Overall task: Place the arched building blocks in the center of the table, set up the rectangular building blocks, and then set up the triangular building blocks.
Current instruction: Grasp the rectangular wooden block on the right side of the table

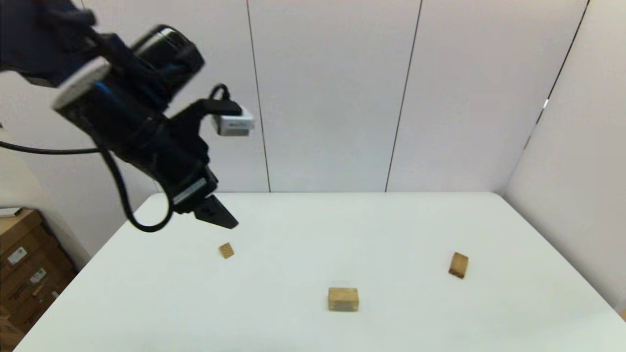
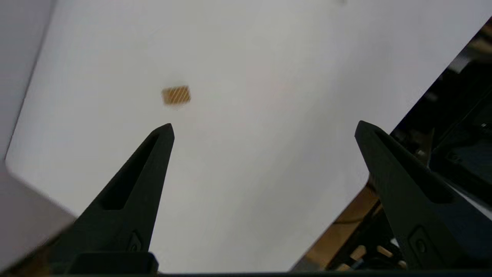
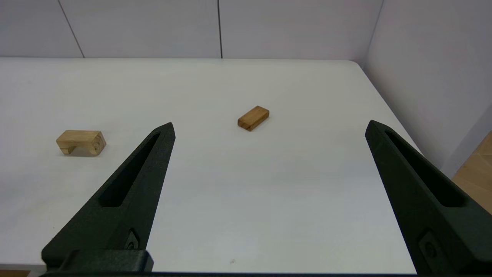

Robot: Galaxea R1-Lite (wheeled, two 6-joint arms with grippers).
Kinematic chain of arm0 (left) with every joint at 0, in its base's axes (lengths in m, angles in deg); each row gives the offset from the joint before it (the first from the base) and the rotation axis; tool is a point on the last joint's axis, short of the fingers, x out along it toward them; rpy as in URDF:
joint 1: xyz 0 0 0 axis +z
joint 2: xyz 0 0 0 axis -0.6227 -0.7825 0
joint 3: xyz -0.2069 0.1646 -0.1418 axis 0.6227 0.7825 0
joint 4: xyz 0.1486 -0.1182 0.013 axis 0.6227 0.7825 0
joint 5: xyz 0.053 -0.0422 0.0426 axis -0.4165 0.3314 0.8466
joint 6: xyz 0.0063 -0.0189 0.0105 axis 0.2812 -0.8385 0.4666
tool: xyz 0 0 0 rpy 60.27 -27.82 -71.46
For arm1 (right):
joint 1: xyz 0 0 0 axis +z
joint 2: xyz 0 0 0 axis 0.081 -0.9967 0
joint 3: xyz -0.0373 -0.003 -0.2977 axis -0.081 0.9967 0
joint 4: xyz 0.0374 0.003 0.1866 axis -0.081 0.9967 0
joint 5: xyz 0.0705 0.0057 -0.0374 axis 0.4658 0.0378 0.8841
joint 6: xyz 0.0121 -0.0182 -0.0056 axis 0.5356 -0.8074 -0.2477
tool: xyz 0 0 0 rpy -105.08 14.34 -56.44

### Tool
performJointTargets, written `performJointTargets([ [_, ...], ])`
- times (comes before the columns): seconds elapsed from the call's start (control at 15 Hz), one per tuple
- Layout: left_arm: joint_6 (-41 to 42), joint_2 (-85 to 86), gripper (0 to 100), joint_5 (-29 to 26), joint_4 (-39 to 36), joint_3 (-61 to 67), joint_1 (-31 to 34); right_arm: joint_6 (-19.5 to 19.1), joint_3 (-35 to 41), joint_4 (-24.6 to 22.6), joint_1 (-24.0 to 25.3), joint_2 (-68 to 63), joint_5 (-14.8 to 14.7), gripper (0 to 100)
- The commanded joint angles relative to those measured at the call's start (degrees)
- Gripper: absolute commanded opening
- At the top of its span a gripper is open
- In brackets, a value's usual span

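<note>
Three wooden blocks, well apart on the white table (image 1: pixel 391 225): arched block (image 1: pixel 343 298) nearest, central; rectangular slab (image 1: pixel 458 265) right; triangular wedge (image 1: pixel 226 250) left. Likely light, rigid, smooth; grip across flat sides. Left gripper (image 1: pixel 217 217) hovers above the wedge, jaws apart; right gripper (image 3: pixel 269 129) parked low, likewise spread. Beyond, plain panelled walls.

Left arm up high, reaching forward and down, left gripper (image 2: pixel 264 129) wide open. Right gripper (image 3: pixel 269 127) held low, fingers spread far apart too.
</note>
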Motion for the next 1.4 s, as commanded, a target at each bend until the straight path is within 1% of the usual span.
performJointTargets([
  [0.07, -4.3, 27.0, 100, 1.1, 3.9, 8.9, 7.0, 0.0, 0.0, 0.0, 0.0, 0.0, 0.0, 100],
  [0.2, -5.7, 37.9, 100, 4.1, 4.1, 16.7, 7.0, 0.0, 0.0, 0.0, 0.0, 0.0, 0.0, 100],
  [0.67, -12.9, 64.7, 100, 10.8, 3.7, 39.3, 7.3, 0.0, 0.0, 0.0, 0.0, 0.0, 0.0, 100],
  [0.8, -13.4, 70.7, 100, 10.6, 3.6, 44.5, 12.0, 0.0, 0.0, 0.0, 0.0, 0.0, 0.0, 100],
  [1.0, -13.2, 78.9, 100, 10.4, 3.7, 51.4, 16.0, 0.0, 0.0, 0.0, 0.0, 0.0, 0.0, 100],
  [1.2, -12.9, 83.6, 100, 6.4, 4.1, 52.3, 22.3, 0.0, 0.0, 0.0, 0.0, 0.0, 0.0, 100],
  [1.4, -10.0, 87.8, 100, 5.5, 4.1, 54.8, 25.7, 0.1, 0.0, 0.0, 0.0, 0.0, 0.0, 100],
])
